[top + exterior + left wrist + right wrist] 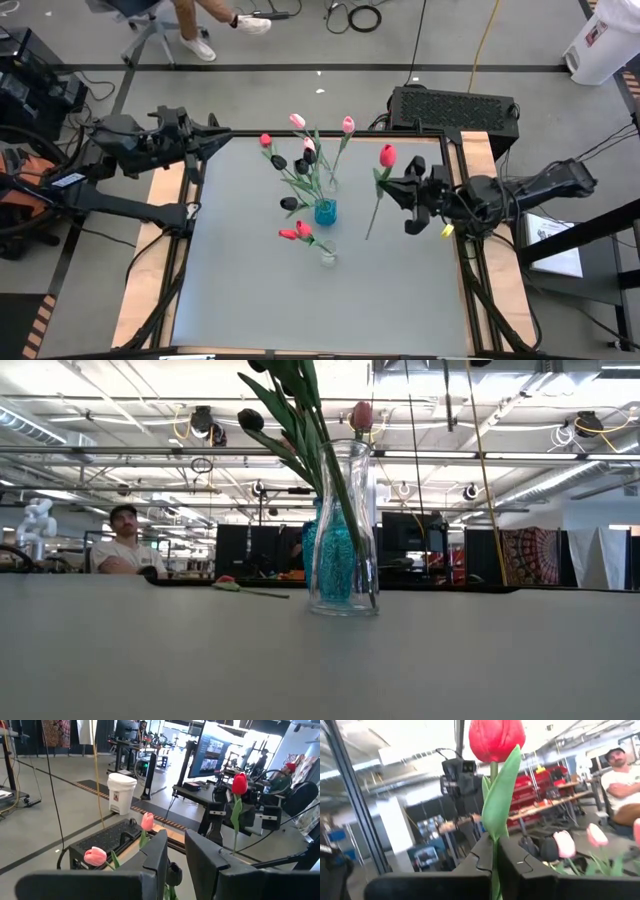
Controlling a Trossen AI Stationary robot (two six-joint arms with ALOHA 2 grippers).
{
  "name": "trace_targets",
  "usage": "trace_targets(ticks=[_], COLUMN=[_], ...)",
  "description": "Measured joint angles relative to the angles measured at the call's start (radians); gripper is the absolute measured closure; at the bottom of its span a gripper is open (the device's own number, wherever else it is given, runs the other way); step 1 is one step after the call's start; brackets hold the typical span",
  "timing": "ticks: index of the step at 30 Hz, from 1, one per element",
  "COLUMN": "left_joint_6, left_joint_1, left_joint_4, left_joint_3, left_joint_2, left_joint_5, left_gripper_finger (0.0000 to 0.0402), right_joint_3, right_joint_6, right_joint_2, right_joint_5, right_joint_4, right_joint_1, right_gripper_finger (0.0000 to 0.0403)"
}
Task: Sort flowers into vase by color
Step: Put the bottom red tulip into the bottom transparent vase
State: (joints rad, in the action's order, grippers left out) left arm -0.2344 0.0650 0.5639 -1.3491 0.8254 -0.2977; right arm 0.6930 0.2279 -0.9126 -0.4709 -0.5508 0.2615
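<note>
Red tulip held up right of the blue vase
Right gripper [407, 196] is clamped on a red tulip [387, 155] right of the blue vase [325, 211]; left gripper [222, 135] waits left, whether gripping I cannot tell.

Right gripper [408, 196] out over the table's right side, fingers [520, 862] pinched on a red tulip's stem [493, 855]. Left gripper [222, 137] parked at the table's far left corner, fingers [157, 855] slightly parted.
</note>
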Motion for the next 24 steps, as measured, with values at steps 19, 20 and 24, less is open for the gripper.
trace_targets(ticks=[19, 20, 24], left_joint_6=[-0.021, -0.021, -0.021], left_joint_1=[0.0, 0.0, 0.0], left_joint_4=[0.002, 0.002, 0.003], left_joint_3=[0.0, 0.0, 0.0], left_joint_2=[0.029, 0.03, 0.033], left_joint_5=[-0.001, -0.001, -0.002], left_gripper_finger=[0.0328, 0.0328, 0.0328], right_joint_3=[0.126, 0.132, 0.149], right_joint_6=[-0.06, -0.06, -0.061], right_joint_2=[-0.217, -0.225, -0.263], right_joint_5=[0.086, 0.086, 0.086], right_joint_4=[-0.099, -0.097, -0.098], right_joint_1=[0.001, 0.001, 0.0], right_gripper_finger=[0.0403, 0.0403, 0.0403])
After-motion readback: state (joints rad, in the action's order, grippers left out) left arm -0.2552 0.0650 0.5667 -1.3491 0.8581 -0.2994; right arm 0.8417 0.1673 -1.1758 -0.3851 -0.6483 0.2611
